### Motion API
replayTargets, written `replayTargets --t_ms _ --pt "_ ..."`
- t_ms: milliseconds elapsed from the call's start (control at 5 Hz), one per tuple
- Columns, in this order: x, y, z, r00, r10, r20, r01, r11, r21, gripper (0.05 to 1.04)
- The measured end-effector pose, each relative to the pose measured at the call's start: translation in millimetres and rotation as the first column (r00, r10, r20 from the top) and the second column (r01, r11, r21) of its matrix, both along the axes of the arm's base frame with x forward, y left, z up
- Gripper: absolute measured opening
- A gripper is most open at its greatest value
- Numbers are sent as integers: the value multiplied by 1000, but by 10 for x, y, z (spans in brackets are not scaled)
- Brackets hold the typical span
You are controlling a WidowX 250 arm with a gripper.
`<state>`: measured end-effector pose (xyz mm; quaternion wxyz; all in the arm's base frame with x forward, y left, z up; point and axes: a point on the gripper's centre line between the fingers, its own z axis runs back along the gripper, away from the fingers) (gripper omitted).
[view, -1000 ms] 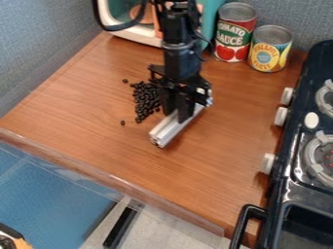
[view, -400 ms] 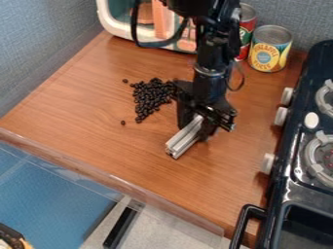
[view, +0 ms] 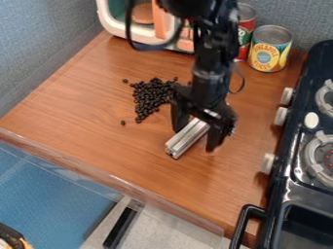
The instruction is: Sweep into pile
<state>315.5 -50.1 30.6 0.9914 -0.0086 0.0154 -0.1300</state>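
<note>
Dark beans [view: 151,97] lie in a loose heap left of the gripper, with a stray one at the upper left and another below. A silver metal bar [view: 187,137] rests slantwise on the counter, right of and below the heap. Over the bar stands my gripper [view: 194,138], open, one finger on either side of it with a gap to the right finger. Part of the bar's upper end is hidden by the gripper.
On the wooden counter [view: 84,112], a red can [view: 245,31] and a yellow-labelled can [view: 269,48] stand at the back. A white and teal toy oven [view: 117,22] is behind the arm; a black stove [view: 305,160] borders the right.
The gripper and bar moved right and toward the front edge, away from the heap. The fingers were closed on the bar and have since spread apart around it.
</note>
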Motion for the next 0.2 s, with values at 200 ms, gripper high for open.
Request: replayTargets --t_ms 200 --pt "10 97 297 997 18 75 -16 1000 -23 1007"
